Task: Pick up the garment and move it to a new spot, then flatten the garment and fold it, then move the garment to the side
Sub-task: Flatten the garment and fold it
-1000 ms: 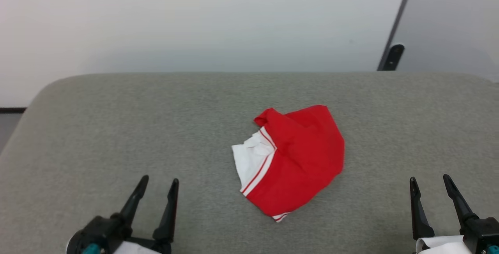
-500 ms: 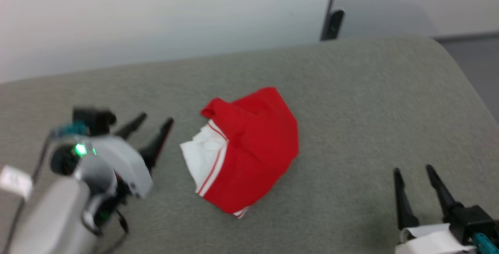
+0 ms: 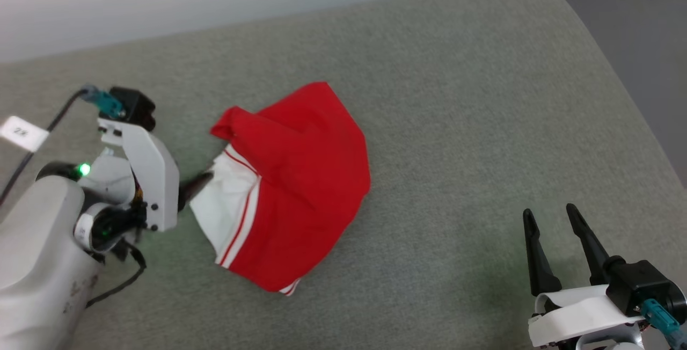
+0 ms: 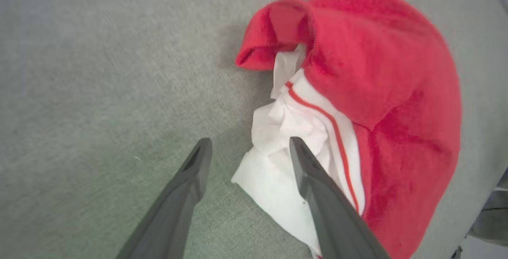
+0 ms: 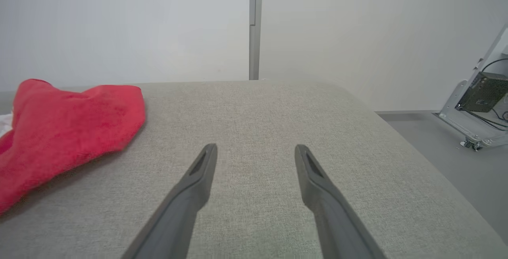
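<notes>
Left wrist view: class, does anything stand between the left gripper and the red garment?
Nothing visible does. The open left gripper is right at the white sleeve end of the garment: one finger overlaps the white fabric, the other lies over the grey surface.

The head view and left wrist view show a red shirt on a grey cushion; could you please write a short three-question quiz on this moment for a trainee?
1. True or false: the left gripper is shut on the shirt.
2. Which part of the shirt lies at the left gripper's fingertips? A. its white striped end; B. its plain red middle; C. a black collar.
3. Short answer: which gripper stands well apart from the shirt?

Key
1. False: its jaws are open, one finger over the white cloth and one over the cushion.
2. A.
3. The right gripper, open and holding nothing.
</notes>
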Motion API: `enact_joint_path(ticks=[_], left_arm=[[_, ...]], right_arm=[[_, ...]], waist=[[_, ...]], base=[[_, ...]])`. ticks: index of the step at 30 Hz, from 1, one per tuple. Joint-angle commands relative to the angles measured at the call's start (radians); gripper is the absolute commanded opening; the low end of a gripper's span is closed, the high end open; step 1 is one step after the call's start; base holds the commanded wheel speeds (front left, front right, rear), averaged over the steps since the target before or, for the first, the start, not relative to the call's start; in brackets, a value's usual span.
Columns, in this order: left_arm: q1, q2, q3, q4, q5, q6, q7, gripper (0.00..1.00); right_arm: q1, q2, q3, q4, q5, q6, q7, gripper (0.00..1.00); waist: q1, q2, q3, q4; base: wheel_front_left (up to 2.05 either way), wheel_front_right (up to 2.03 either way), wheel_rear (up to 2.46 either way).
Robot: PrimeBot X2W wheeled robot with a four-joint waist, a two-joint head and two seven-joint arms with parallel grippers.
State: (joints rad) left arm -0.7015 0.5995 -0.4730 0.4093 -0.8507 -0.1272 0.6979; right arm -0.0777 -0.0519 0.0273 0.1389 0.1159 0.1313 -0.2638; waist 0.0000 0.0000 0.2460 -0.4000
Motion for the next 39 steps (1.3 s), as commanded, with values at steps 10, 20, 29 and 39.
enact_joint_path(ticks=[10, 20, 29, 39], left_arm=[[-0.002, 0.041, -0.068, 0.044, -0.005, 0.055, 0.229, 1.00], [0.021, -0.016, -0.083, 0.015, -0.053, 0.128, 0.332, 0.00], [-0.056, 0.059, -0.067, -0.022, 0.020, 0.141, 0.285, 0.00], [-0.013, 0.185, -0.037, -0.031, 0.067, 0.221, 0.286, 0.00]], right_arm=[[-0.025, 0.003, 0.005, 0.009, 0.023, -0.001, -0.001, 1.00], [-0.035, 0.003, -0.003, 0.011, 0.020, -0.001, -0.001, 1.00], [-0.025, 0.003, -0.016, 0.009, -0.002, -0.001, -0.001, 1.00], [-0.004, 0.003, -0.033, 0.017, -0.032, -0.001, -0.001, 1.00]], waist=[[0.0000, 0.0000, 0.062, -0.029], [0.0000, 0.0000, 0.062, 0.007], [0.0000, 0.0000, 0.026, 0.080], [0.0000, 0.0000, -0.018, 0.171]], base=[[0.00, 0.00, 0.00], [0.00, 0.00, 0.00], [0.00, 0.00, 0.00], [0.00, 0.00, 0.00]])
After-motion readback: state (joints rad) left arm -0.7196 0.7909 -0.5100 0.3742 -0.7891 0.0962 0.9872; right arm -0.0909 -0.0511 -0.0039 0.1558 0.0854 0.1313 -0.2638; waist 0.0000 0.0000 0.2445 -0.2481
